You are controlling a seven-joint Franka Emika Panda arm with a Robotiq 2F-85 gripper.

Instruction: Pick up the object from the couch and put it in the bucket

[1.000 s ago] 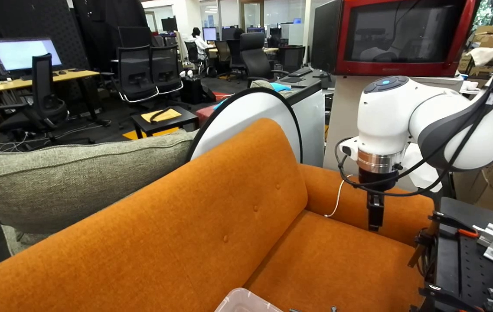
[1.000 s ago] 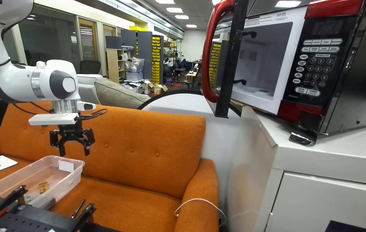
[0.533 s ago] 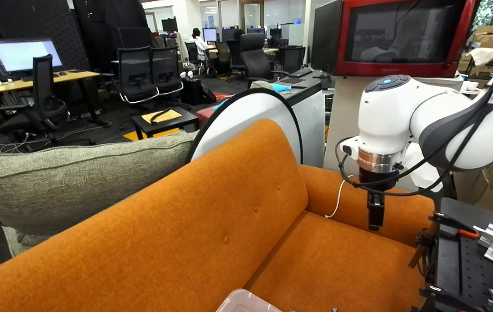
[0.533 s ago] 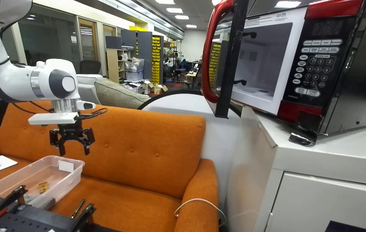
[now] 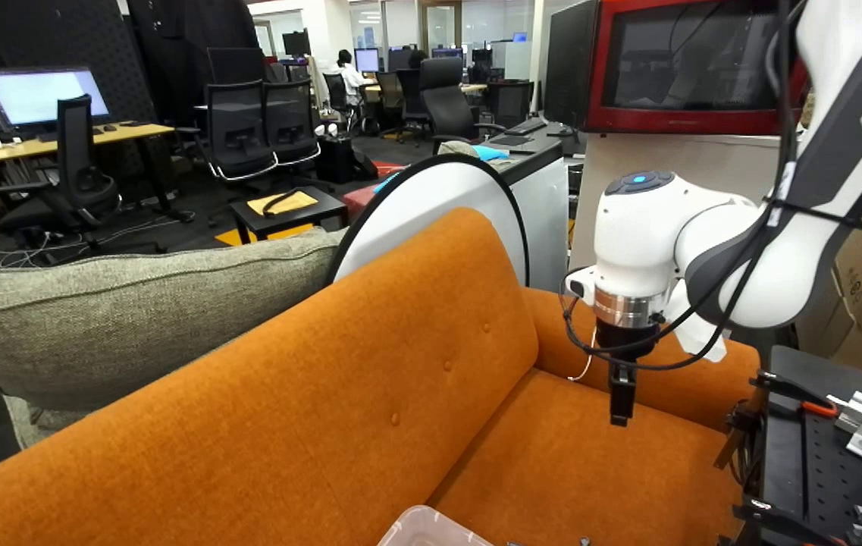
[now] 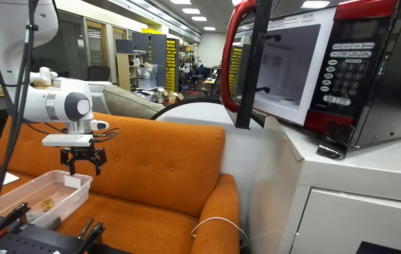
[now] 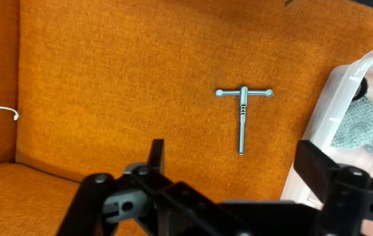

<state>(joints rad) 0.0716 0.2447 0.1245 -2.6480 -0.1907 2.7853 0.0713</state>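
One orange couch (image 6: 158, 151) spans both exterior views, one microwave (image 6: 357, 70) exposes its inside only in an exterior view, and one clear bucket (image 6: 75, 203) rests on the couch seat. One gripper (image 6: 85, 171) is suspended above the seat, its two jaws spread wide and gripping nothing; the wrist view clearly shows one grey cloth (image 7: 366, 127) in the bucket. One T-shaped tool (image 7: 242, 114), its full outline given only by the wrist view, lies flat on the couch near the bucket, and one yellow object (image 6: 47, 205) inside the bucket appears only in an exterior view.
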